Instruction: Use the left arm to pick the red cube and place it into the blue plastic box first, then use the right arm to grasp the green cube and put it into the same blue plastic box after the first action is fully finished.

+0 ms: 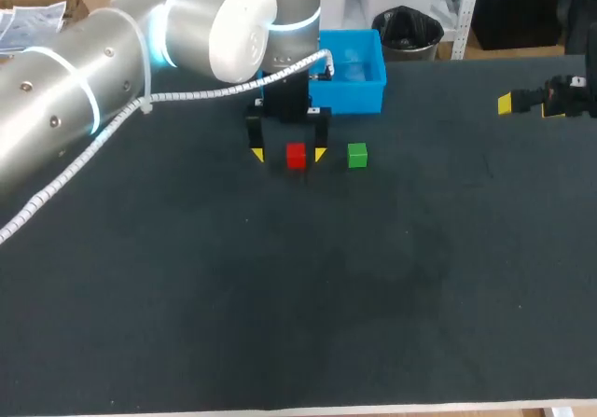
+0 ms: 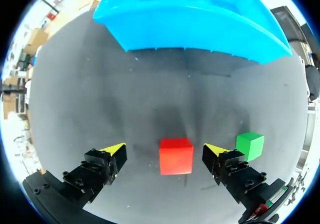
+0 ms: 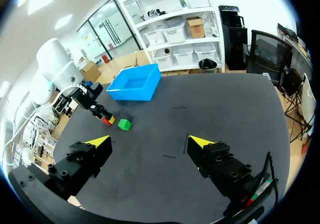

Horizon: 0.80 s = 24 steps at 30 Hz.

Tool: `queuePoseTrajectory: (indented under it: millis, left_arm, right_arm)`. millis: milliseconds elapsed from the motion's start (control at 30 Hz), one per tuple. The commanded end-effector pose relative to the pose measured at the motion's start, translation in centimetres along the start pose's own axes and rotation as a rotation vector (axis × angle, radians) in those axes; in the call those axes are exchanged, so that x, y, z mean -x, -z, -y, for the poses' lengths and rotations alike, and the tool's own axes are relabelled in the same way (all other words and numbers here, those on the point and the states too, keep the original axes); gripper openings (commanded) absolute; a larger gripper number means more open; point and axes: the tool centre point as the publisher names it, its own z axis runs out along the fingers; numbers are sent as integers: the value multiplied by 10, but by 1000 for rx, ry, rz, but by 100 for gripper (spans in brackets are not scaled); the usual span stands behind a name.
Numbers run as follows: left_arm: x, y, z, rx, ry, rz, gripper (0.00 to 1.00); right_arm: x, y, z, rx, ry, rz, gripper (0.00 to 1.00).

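Observation:
The red cube (image 1: 296,156) rests on the dark table, between the two yellow tips of my left gripper (image 1: 288,155), which stands open around it without touching. In the left wrist view the red cube (image 2: 176,156) sits midway between the fingers of the left gripper (image 2: 168,151), with the green cube (image 2: 250,145) just outside one finger. The green cube (image 1: 357,156) lies right of the red one. The blue plastic box (image 1: 350,83) stands behind both cubes, seemingly empty (image 2: 190,21). My right gripper (image 1: 524,103) is open at the far right, away from everything (image 3: 149,144).
My left arm (image 1: 140,62) reaches in from the upper left, trailing a white cable (image 1: 84,170). The table's dark surface (image 1: 308,296) stretches wide in front of the cubes. The right wrist view takes in the blue box (image 3: 135,83), the green cube (image 3: 124,125) and the left gripper far ahead.

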Motion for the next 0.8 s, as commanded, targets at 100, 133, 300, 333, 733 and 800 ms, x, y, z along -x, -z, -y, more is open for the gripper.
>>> queuePoseTrajectory:
  millis: [100,133,300,333,733,800]
  left_arm:
    - [7,-7,7,-2,-7,-31,0]
    - [6,-8,7,-2,-9,-33,0]
    - [1,-8,11,0,-16,-43,0]
    - [1,-8,11,0,-17,-44,0]
    - [-6,39,5,-2,-42,14,0]
    - [-6,50,3,5,-46,15,0]
  right_arm:
    - [0,0,0,0,0,0,100]
    - [0,0,0,0,0,0,100]
    - [0,0,0,0,0,0,100]
    - [0,0,0,0,0,0,100]
    - [0,0,0,0,0,0,100]
    - [0,0,0,0,0,0,100]
